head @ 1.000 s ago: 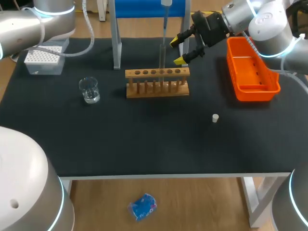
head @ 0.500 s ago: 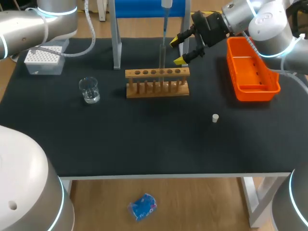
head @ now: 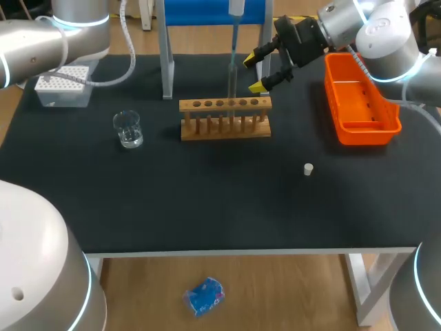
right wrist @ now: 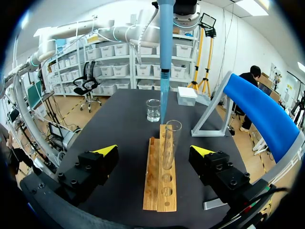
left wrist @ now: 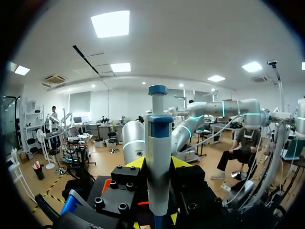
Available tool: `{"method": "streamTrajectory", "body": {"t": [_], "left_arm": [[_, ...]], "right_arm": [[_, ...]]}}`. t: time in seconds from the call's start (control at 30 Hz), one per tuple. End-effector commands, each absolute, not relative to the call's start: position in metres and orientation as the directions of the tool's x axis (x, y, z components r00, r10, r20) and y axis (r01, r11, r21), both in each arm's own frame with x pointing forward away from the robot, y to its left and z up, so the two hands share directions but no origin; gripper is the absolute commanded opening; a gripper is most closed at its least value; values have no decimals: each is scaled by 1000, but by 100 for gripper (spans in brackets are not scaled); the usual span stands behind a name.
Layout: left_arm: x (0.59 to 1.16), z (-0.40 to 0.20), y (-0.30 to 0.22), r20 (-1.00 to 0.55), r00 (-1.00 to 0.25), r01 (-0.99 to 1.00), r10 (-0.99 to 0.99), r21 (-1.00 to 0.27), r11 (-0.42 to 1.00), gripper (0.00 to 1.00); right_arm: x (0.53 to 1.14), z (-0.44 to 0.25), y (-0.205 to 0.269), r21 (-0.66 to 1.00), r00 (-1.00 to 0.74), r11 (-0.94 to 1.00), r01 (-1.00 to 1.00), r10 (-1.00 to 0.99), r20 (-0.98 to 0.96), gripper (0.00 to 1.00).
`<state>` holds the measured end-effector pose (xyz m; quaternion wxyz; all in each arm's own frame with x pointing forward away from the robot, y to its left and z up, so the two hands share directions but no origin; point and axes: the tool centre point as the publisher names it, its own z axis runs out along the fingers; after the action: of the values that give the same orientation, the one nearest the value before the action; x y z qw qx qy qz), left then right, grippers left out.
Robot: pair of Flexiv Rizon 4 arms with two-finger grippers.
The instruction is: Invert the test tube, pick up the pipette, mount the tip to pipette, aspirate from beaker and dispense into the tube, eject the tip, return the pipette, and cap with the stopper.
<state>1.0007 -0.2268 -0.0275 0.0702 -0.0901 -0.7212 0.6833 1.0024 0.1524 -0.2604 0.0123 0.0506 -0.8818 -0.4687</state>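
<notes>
A clear test tube (head: 232, 84) stands upright in the wooden rack (head: 225, 118). My left gripper (left wrist: 158, 164) is shut on the pipette (left wrist: 158, 157), white with a blue plunger. The pipette (head: 236, 8) hangs above the rack, and its blue tip (right wrist: 164, 62) points down and ends close over the mouth of the tube (right wrist: 169, 143). My right gripper (head: 253, 74) is open just right of the tube, touching nothing. In the right wrist view this gripper (right wrist: 153, 152) has the tube ahead, between its fingers. The white stopper (head: 309, 169) lies on the mat at the front right. The beaker (head: 128, 129) stands left of the rack.
An orange bin (head: 362, 100) sits at the right behind my right arm. A tip box (head: 63, 86) stands at the back left. The grey legs of the pipette stand (head: 167, 62) rise behind the rack. The mat's front half holds only the stopper.
My left arm has shifted slightly, carrying the pipette a little to the left over the tube. The right arm has stayed still.
</notes>
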Motion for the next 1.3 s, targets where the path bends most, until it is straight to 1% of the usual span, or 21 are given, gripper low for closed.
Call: {"method": "streamTrajectory", "body": {"t": [0.03, 0.43, 1.3], "left_arm": [[1000, -28, -227, -19, -974, 30, 224, -998, 46, 0], [996, -6, -230, -61, -974, 74, 217, -996, 53, 0], [1015, -24, -225, -49, -979, 62, 200, -996, 59, 0]], "right_arm": [[1003, -260, 152, 827, -994, 557, -78, -102, -25, 100], [1003, -260, 152, 827, -994, 557, -78, -102, -25, 100], [1003, -260, 152, 827, -994, 557, -78, -102, -25, 100]]}}
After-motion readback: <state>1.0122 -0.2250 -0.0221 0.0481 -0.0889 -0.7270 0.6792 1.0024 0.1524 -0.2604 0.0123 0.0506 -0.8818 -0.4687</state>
